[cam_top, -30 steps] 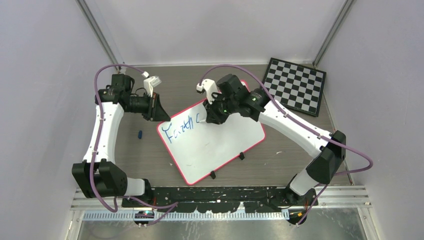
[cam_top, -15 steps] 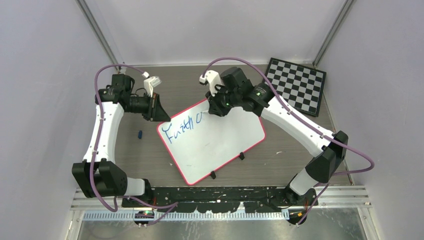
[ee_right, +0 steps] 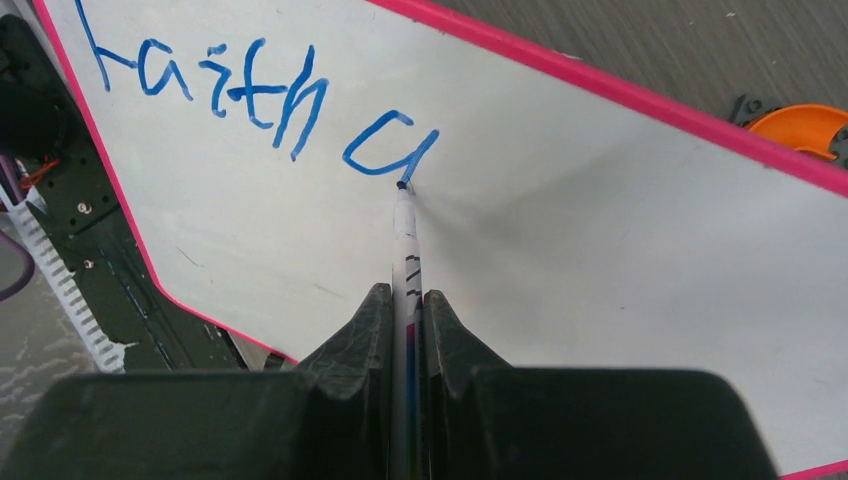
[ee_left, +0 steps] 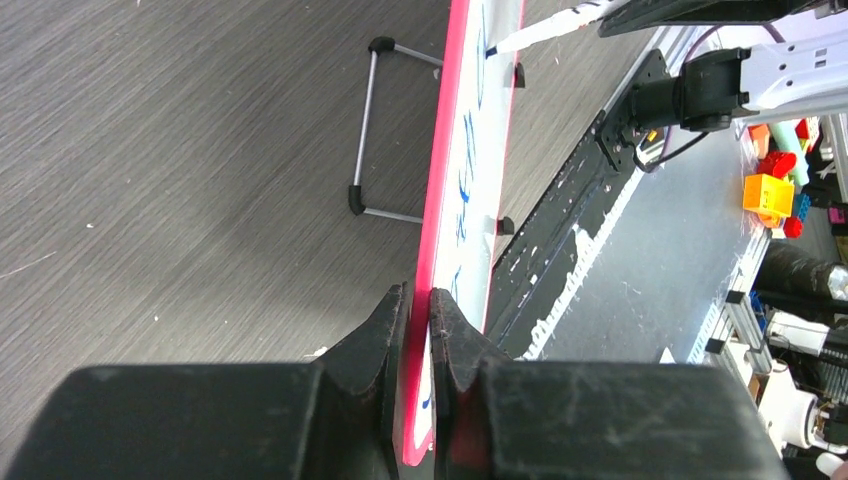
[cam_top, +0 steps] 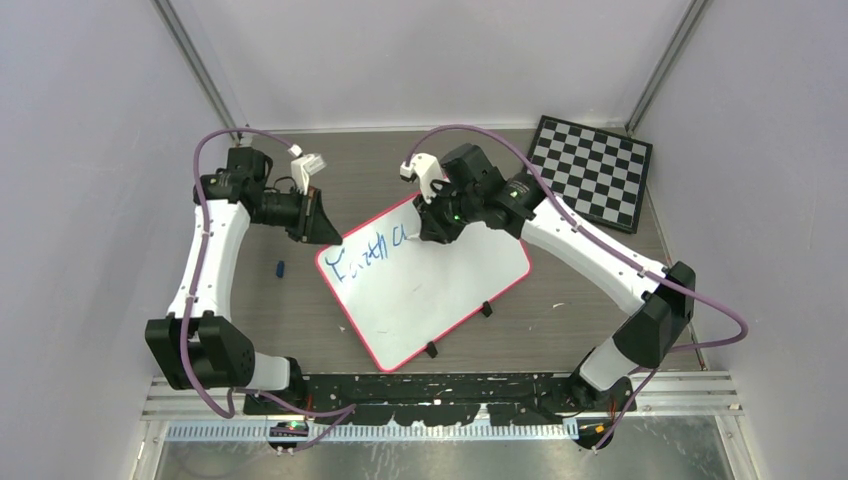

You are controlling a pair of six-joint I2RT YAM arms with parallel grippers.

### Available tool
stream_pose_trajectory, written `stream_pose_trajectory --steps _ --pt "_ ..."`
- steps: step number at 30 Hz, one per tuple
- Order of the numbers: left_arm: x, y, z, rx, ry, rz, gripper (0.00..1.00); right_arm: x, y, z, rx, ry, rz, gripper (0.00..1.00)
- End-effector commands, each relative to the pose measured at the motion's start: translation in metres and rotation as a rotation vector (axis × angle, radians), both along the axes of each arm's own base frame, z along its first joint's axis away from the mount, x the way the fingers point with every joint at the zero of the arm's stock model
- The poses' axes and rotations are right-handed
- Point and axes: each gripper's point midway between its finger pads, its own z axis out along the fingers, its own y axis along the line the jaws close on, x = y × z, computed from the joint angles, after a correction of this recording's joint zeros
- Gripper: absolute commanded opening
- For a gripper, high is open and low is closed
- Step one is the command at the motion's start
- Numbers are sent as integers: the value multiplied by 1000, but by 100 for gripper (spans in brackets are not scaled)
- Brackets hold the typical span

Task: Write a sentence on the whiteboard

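Observation:
The whiteboard [cam_top: 440,290], white with a red-pink rim, lies tilted on the table on small black feet. Blue writing [cam_top: 365,254] reads "Faith" plus a partly drawn letter; it also shows in the right wrist view [ee_right: 250,90]. My left gripper [cam_top: 322,228] is shut on the board's far-left corner; the left wrist view shows its jaws [ee_left: 418,300] clamping the pink rim [ee_left: 440,180]. My right gripper [cam_top: 425,232] is shut on a white marker [ee_right: 405,250], whose blue tip touches the board at the last stroke [ee_right: 385,150].
A black-and-white checkered board [cam_top: 592,170] lies at the back right. A small blue cap [cam_top: 280,268] lies on the table left of the whiteboard. An orange object [ee_right: 805,128] shows past the board's far edge. Coloured blocks [ee_left: 775,185] sit beyond the table.
My right gripper has moved the marker, turning a short "c"-like stroke after "Faith" into a fuller "u"-like shape. The left gripper and board have stayed nearly still.

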Motion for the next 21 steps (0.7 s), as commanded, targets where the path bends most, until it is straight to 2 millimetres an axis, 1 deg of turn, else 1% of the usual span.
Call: stream_pose_trajectory --steps 1,6,9,12,15,16,18,21 --pt "-13 -16 -7 10 60 -75 0 -7 -3 -1 12 1 -2 0" --pt "-11 -18 -8 21 61 -89 0 -22 4 -9 4 21 31 0" --pt "-11 -20 -9 24 63 -100 0 -28 15 -7 11 21 56 0" --pt "-10 -21 -8 27 58 -109 0 -34 25 5 37 24 83 0" --pt "-8 -21 -7 31 53 -111 1 -37 28 24 78 23 98 0" --pt "-7 -21 -6 26 49 -115 5 -39 28 30 90 22 105 0" --pt "-6 -22 -1 21 33 -116 18 -44 24 42 111 23 117 0" --pt "2 -24 7 6 3 -103 39 -51 16 56 142 40 133 0"
